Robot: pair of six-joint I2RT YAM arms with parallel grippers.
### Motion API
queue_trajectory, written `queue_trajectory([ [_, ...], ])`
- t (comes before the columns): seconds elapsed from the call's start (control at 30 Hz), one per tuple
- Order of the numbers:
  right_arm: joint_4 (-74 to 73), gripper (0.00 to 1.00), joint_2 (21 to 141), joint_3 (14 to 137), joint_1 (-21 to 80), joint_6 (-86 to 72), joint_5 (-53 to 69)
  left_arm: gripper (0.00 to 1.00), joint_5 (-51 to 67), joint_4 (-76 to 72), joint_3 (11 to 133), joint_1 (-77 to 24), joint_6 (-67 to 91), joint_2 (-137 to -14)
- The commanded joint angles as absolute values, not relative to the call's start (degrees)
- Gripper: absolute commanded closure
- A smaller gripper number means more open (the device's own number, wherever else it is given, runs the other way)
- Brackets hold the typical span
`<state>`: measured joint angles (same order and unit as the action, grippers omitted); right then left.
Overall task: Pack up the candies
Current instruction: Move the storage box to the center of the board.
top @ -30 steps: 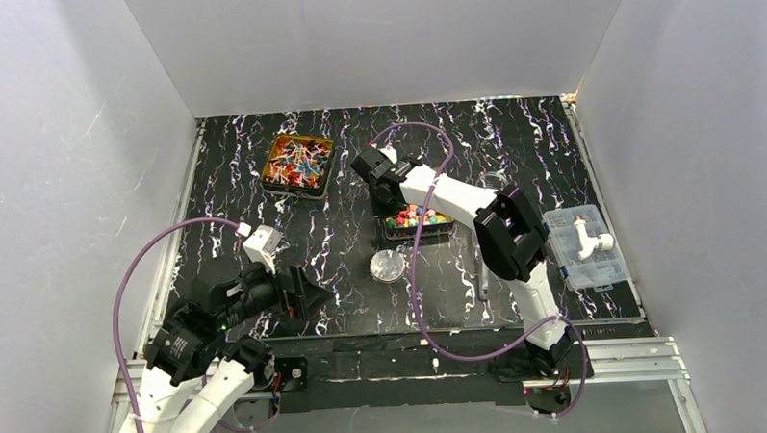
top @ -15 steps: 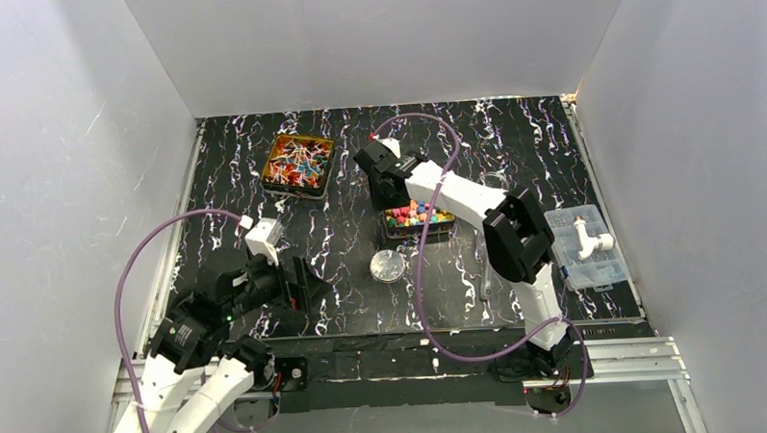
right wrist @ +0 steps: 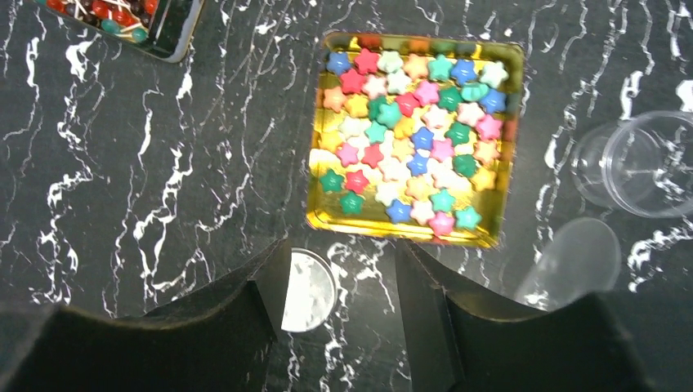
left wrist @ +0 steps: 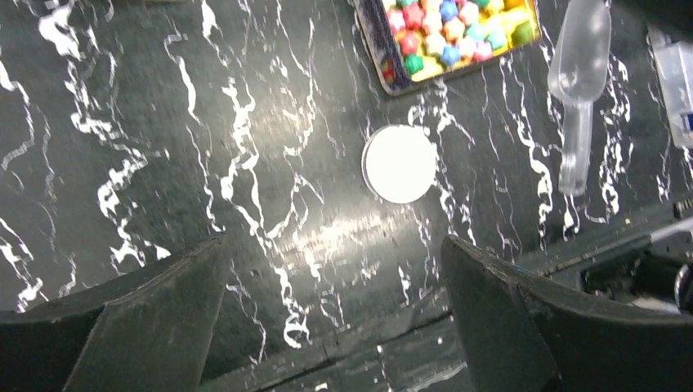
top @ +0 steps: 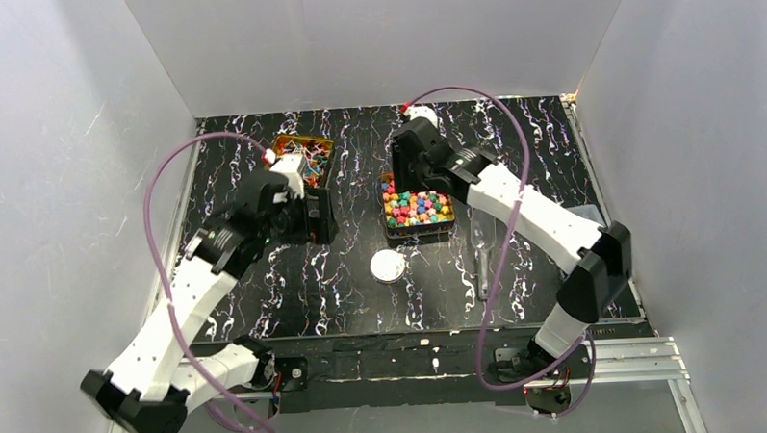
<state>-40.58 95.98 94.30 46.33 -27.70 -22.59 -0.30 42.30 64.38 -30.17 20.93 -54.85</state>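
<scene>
Star-shaped candies (right wrist: 413, 135) in pink, red, green, blue, yellow and white are lying loose in a gold tin (right wrist: 320, 214), filling most of its floor. This tin is sitting near the centre of the table (top: 440, 292).

Lollipops with white sticks, red, blue and dark, are lying in a second gold tin (top: 300, 139) at about 10 o'clock from the first, well apart from it. The left arm is covering that tin's 7 o'clock corner in the top view.

A white round lid (left wrist: 400, 163) is lying flat on the table at 7 o'clock from the star tin, near it but not touching. A clear plastic scoop (left wrist: 578, 65) is lying at 4 o'clock from the same tin, bowl toward the far edge. In the right wrist view a clear jar (right wrist: 654, 163) is standing open-mouthed at 3 o'clock from the star tin.

The right gripper (right wrist: 342, 257) is hovering above the star tin's 12 o'clock edge, fingers spread, nothing between them; its camera is looking down on the tin and the lid.

The left gripper (left wrist: 333, 253) is hanging over bare table just in front of the lollipop tin, at 9 o'clock from the star tin. Its fingers are spread wide and holding nothing.
</scene>
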Motion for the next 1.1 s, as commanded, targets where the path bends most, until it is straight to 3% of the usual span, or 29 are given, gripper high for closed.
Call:
queue_trajectory([
  [0.0, -42.23, 0.4, 89.5, 89.9, 45.88, -24.7, -23.57, 0.01, -6.2, 43.18, 72.94, -29.77, 17.76, -63.4],
  [0.5, -46.03, 0.44, 72.48, 80.86, 45.62, -24.21, -17.69, 0.01, 2.79, 41.06, 96.6, -19.14, 14.11, -92.99],
  [0.83, -46.46, 0.47, 69.08, 81.06, 45.73, -25.08, -12.83, 0.12, 0.79, 42.71, 111.74, -16.83, 11.84, -110.96],
  [1.07, -46.4, 0.5, 68.4, 80.61, 45.66, -25.16, -11.94, 0.27, -2.46, 45.27, 121.78, -15.92, 12.4, -122.55],
])
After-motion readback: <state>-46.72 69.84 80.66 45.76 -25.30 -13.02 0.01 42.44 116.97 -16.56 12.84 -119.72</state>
